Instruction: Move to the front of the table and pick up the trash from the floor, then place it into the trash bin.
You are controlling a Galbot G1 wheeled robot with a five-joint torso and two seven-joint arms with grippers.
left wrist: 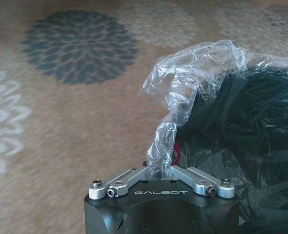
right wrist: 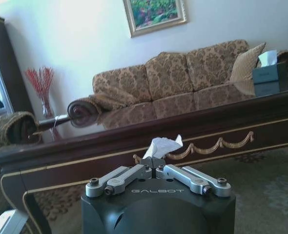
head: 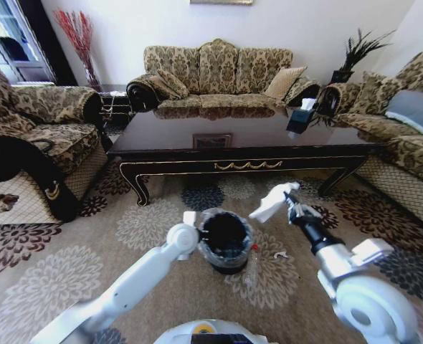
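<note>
White crumpled paper trash (head: 272,203) is pinched in the closed jaws of the right gripper (head: 289,201), held up just right of the trash bin (head: 226,240) on the floor (head: 68,279) near the table (head: 240,136). The carry-to-bin step seems in hand; next calls for moving left over the opening. Left gripper (left wrist: 159,168) is closed on the bin's plastic liner (left wrist: 193,73), at its left rim.
</note>
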